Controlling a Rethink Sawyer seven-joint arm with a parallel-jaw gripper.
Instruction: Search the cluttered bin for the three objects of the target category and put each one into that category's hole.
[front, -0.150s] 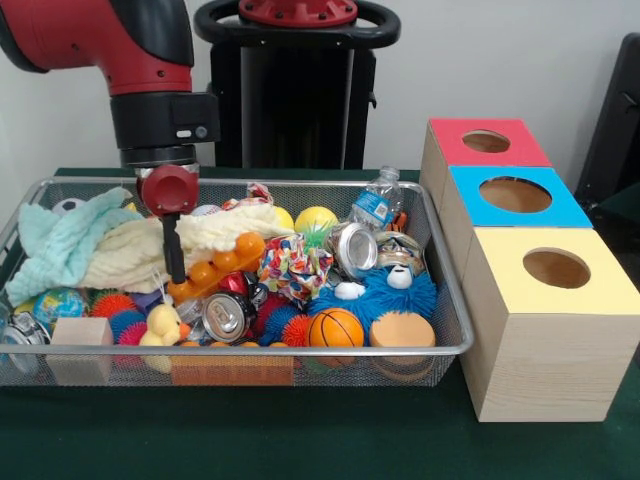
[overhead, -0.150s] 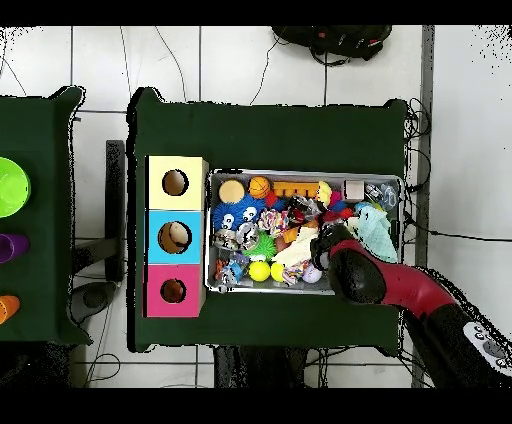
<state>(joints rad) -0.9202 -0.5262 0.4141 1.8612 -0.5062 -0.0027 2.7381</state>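
**Arm reaches into the cluttered bin**

Green cloth covers the desk (front, -0.150s: 300, 445). On its left stands a wire mesh bin (front, -0.150s: 440, 345) heaped with toys, cloths, balls and crushed cans. Over the bin's left half, the gripper (front, -0.150s: 175, 265) comes down against an orange bumpy toy (front, -0.150s: 215, 267) lying on a cream cloth (front, -0.150s: 130, 255); whether the jaws are open or closed cannot be told. Right of the bin stand three wooden boxes, each with a round hole: yellow box (front, -0.150s: 545, 320) nearest, blue box (front, -0.150s: 515, 195) next, red box (front, -0.150s: 485, 142) farthest.

Robot lab (cables (overhead, -0.150s: 150, 75) across tiled floor (overhead, -0.150s: 100, 60))
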